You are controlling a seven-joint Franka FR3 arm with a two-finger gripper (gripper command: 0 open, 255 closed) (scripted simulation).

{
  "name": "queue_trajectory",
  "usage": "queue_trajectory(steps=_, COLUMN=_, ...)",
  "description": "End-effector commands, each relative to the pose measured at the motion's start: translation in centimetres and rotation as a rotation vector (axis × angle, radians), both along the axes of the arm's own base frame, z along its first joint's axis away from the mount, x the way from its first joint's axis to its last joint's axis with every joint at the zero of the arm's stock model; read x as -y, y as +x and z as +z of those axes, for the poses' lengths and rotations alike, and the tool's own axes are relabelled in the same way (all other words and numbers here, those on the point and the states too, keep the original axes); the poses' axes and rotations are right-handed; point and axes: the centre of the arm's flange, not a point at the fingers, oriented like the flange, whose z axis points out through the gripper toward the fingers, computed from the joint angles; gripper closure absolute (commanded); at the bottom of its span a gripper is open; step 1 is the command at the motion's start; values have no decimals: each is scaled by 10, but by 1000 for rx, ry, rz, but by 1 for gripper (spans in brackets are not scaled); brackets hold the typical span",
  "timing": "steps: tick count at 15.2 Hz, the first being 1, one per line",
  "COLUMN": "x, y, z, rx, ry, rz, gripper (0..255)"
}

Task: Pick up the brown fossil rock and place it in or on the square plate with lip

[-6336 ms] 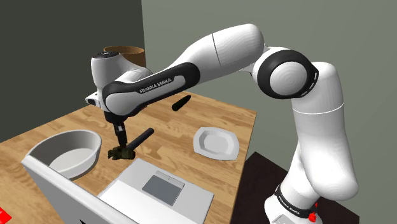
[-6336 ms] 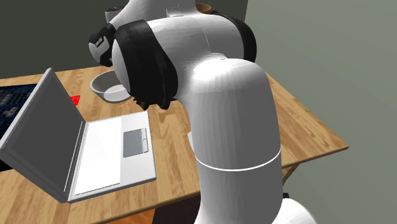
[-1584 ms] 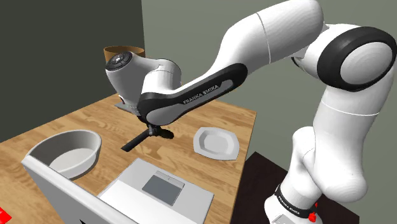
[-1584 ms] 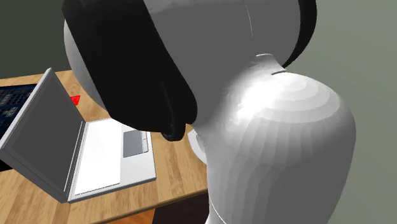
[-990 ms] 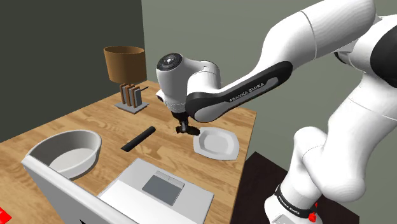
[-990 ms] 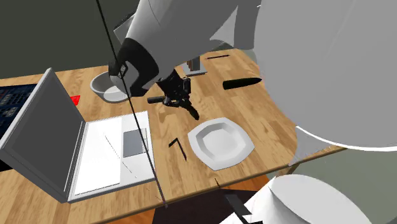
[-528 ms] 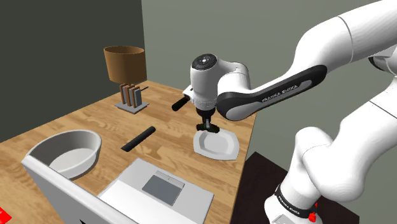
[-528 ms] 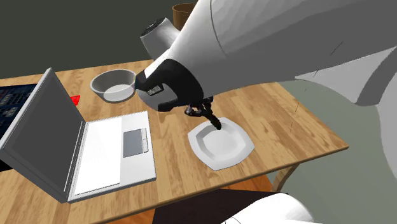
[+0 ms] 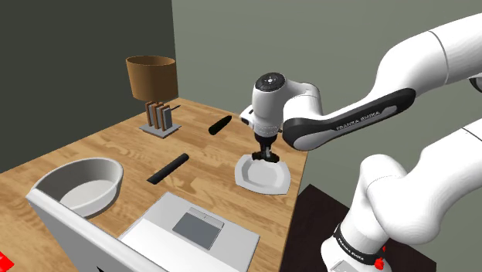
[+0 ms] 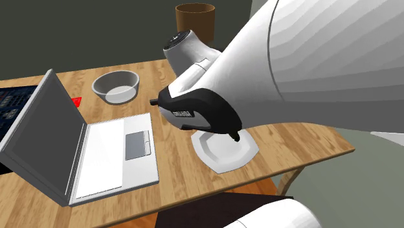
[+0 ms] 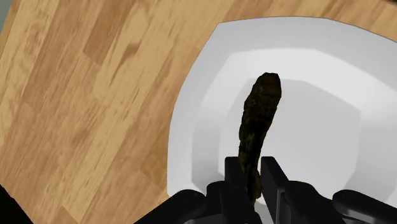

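Note:
The brown fossil rock is a thin, knobbly dark-brown piece, and my gripper is shut on its near end. The rest of it juts out past the fingertips over the white square plate with a raised lip. In the shoulder view, my gripper hangs just above the plate, near the table's right edge, with the rock a dark bit at its tip. In the second exterior view, the arm covers only the upper edge of the plate.
On the wooden table lie an open laptop, a grey bowl, a black bar and a second dark stick. At the back stand a brown cylinder and a small rack. The table edge runs just beyond the plate.
My gripper has carried the rock toward the shoulder view's right, from left of the plate to over the plate. The grip has not changed.

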Motion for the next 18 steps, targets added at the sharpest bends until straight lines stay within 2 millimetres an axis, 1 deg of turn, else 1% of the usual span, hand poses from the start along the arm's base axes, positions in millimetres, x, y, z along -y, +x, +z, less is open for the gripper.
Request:
queue_trajectory(steps=1, x=0, y=-1, z=-10, rx=0, ry=0, rz=0, gripper=255)
queue_trajectory(steps=11, x=0, y=-1, z=-65, rx=0, ry=0, rz=0, gripper=255)
queue_trajectory(steps=18, x=0, y=-1, z=-65, rx=0, ry=0, rz=0, gripper=255)
